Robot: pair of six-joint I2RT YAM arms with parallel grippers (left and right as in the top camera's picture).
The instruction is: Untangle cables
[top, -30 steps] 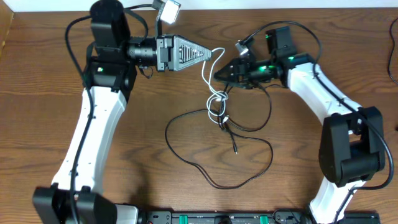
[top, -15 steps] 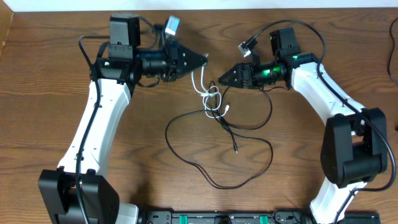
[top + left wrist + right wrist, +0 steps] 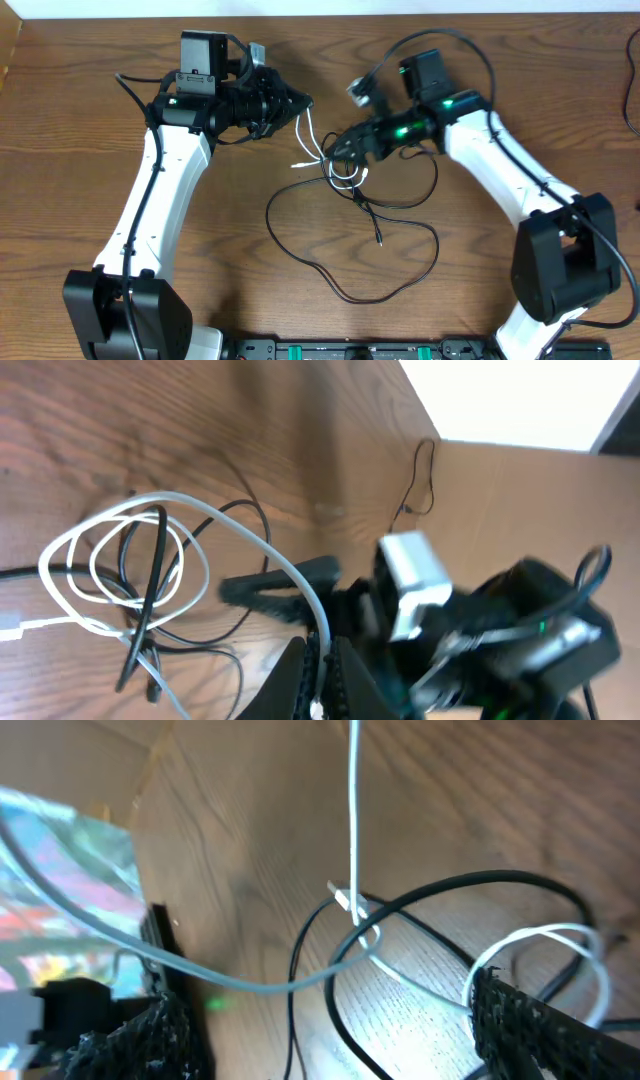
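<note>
Overhead, left-wrist and right-wrist views of a wooden table point(image 3: 60, 150); clock directions are read in the overhead view, with 12 o'clock at the far edge. The left gripper point(image 3: 303, 102), at about 11 o'clock of the tangle, has its fingers point(image 3: 300, 675) pressed together on a strand of the white cable point(image 3: 346, 176), which runs down from them at a slant to its small loops near the table's centre. The right gripper point(image 3: 335, 150) sits just beside those loops at their 12 o'clock, its jaws spread wide. In the right-wrist view the taut white strand point(image 3: 352, 810) and an arc of the black cable point(image 3: 480, 877) lie in the gap between the two fingers, and neither is pinched. The black cable point(image 3: 349, 300) passes through the white loops and spreads toward 6 o'clock in a large slack loop, one plug end lying inside it. The loop's lowest curve stops short of the black rail point(image 3: 350, 350) along the near edge. Bare wood lies at 9 o'clock between the black loop and the left forearm, and again at 3 o'clock up to the right forearm. At 12 o'clock the two grippers stand near each other, well short of the far edge.
</note>
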